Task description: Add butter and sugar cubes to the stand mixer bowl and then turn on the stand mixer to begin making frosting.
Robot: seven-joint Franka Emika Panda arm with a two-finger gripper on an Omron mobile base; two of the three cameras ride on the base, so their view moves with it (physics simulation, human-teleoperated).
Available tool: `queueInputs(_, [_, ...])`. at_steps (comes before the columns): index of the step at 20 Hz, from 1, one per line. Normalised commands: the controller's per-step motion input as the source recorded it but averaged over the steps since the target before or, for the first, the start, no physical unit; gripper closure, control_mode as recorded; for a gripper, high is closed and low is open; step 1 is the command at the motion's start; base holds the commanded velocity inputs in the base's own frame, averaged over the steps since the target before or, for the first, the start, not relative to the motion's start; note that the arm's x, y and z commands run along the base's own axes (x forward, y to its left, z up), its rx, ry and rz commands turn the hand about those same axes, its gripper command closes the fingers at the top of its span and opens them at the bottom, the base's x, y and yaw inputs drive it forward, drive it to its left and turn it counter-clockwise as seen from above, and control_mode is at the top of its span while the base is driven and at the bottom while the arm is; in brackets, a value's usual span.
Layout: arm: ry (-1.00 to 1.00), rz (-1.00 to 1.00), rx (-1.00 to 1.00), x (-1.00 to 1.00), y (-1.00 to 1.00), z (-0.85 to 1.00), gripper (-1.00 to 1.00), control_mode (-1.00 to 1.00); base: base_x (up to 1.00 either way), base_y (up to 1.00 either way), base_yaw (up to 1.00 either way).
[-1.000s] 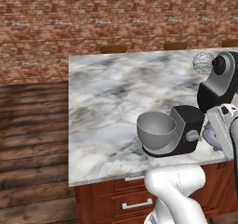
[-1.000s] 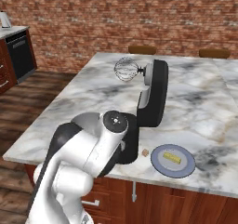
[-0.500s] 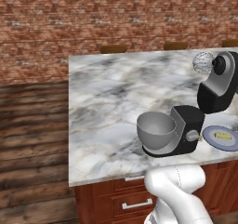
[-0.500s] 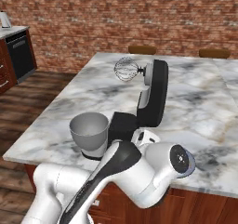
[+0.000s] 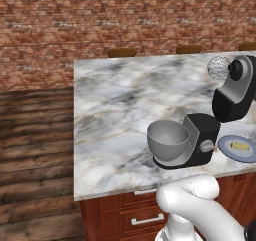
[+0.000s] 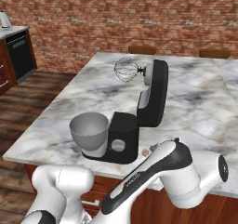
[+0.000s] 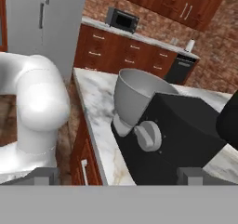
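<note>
Facing the mixer's (image 7: 186, 139) knob (image 7: 148, 135), the gripper (image 7: 118, 175) looks parted and grasping nothing, likely lining up. The bowl (image 5: 168, 140) waits seated on the base; butter (image 5: 239, 146) lies on its plate (image 5: 225, 145) nearby.

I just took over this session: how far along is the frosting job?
Nothing looks done. The stand mixer bowl appears empty, and the butter lies on the blue-grey plate beside the stand mixer, whose head is tilted back. Nothing is in hand; the hand view faces the silver knob. Left: butter and sugar cubes into the bowl, then switching on. A small brownish bit sits by the base; I can't identify it.
</note>
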Motion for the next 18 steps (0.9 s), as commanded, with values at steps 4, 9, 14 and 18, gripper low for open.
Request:
queueInputs(4, [0.18,-0.01,0.11,0.54,-0.21,-0.35,-1.0,-1.0,0.0,0.0,0.0])
queueInputs(9, [0.01,-0.1,0.03,0.17,-0.01,-0.38,-1.0,-1.0,0.0,0.0,0.0])
queueInputs(14, [0.0,-0.14,0.0,0.19,0.03,-0.36,-1.0,-1.0,0.0,0.0,0.0])
queueInputs(18, [0.0,-0.06,-0.04,0.44,0.3,-0.2,-1.0,-1.0,0.0,0.0,0.0])
